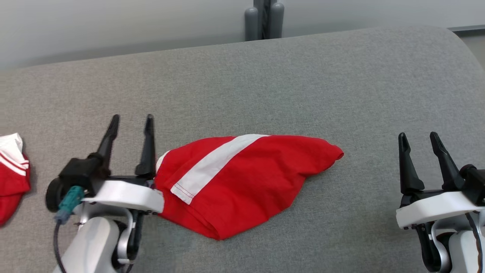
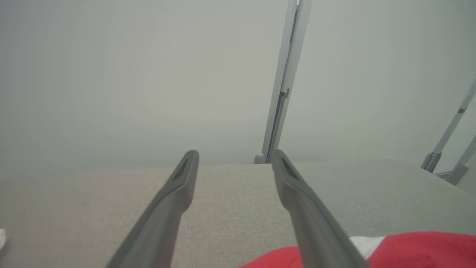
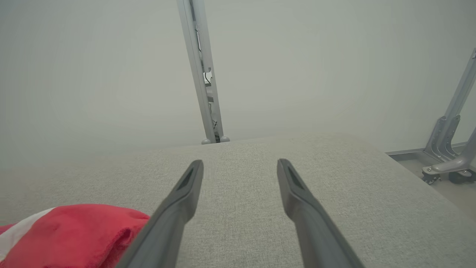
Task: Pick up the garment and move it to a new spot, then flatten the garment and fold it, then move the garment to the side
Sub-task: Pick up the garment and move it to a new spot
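The garment (image 1: pixel 242 178) is red with a broad white stripe and lies loosely folded on the grey cloth-covered table (image 1: pixel 288 83), a little left of centre. My left gripper (image 1: pixel 130 123) is open just left of its left edge, fingers pointing away, nothing between them. A red and white corner of the garment (image 2: pixel 409 247) shows low right in the left wrist view, beside the open left gripper (image 2: pixel 234 156). My right gripper (image 1: pixel 416 138) is open well to the right of the cloth. In the right wrist view the garment (image 3: pixel 74 234) lies at lower left of the open right gripper (image 3: pixel 240 165).
Another red and white garment (image 1: pixel 11 174) lies at the table's left edge. A grey post (image 1: pixel 264 19) stands behind the table's far edge. The table's rounded right corner (image 1: pixel 454 41) drops to the floor, where a metal frame leg (image 3: pixel 450 149) stands.
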Available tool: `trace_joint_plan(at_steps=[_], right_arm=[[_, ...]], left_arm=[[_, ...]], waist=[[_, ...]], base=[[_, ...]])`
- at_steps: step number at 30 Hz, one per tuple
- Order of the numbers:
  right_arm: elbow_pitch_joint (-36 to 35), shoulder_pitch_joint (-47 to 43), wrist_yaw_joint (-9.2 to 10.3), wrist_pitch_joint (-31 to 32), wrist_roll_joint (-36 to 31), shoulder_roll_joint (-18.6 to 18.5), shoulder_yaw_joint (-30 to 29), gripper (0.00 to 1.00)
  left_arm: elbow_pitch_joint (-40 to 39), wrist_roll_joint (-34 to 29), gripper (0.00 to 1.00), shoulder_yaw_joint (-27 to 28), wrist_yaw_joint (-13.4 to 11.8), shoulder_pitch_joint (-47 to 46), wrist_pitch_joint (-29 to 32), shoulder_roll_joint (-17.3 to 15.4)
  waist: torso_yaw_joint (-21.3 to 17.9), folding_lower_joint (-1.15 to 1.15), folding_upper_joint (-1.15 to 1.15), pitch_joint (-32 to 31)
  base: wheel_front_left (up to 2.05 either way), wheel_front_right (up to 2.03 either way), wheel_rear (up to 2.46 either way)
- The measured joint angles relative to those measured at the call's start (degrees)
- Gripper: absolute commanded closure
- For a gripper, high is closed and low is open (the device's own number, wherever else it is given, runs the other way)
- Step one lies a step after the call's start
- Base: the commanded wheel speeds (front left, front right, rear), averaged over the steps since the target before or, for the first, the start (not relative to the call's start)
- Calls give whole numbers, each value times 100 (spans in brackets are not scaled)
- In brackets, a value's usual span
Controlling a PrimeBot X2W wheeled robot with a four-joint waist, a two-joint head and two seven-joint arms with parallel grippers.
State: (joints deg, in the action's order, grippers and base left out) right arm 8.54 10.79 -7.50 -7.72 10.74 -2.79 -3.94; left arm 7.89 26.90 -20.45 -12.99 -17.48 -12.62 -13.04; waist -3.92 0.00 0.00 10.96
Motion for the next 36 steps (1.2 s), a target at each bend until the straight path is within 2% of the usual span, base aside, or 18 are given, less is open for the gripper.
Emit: trace_joint_plan(at_steps=[5,12,23,36], right_arm=[[-78,-112,0,74,-53,0,1,0],[-219,-349,0,233,-114,-15,45,0],[-501,-871,0,427,-133,-66,170,0],[-915,-1251,0,641,-166,-63,260,0]], left_arm=[[-122,210,0,469,-148,454,-54,-296],[-476,285,0,555,-254,1057,64,-556],[-1091,186,0,354,-483,1765,463,-697],[-1319,209,0,280,-650,2136,639,-732]], waist=[[157,0,0,-165],[254,0,0,-446],[243,0,0,-918],[159,0,0,-1152]], base=[[0,0,0],[0,0,0],[0,0,0],[0,0,0]])
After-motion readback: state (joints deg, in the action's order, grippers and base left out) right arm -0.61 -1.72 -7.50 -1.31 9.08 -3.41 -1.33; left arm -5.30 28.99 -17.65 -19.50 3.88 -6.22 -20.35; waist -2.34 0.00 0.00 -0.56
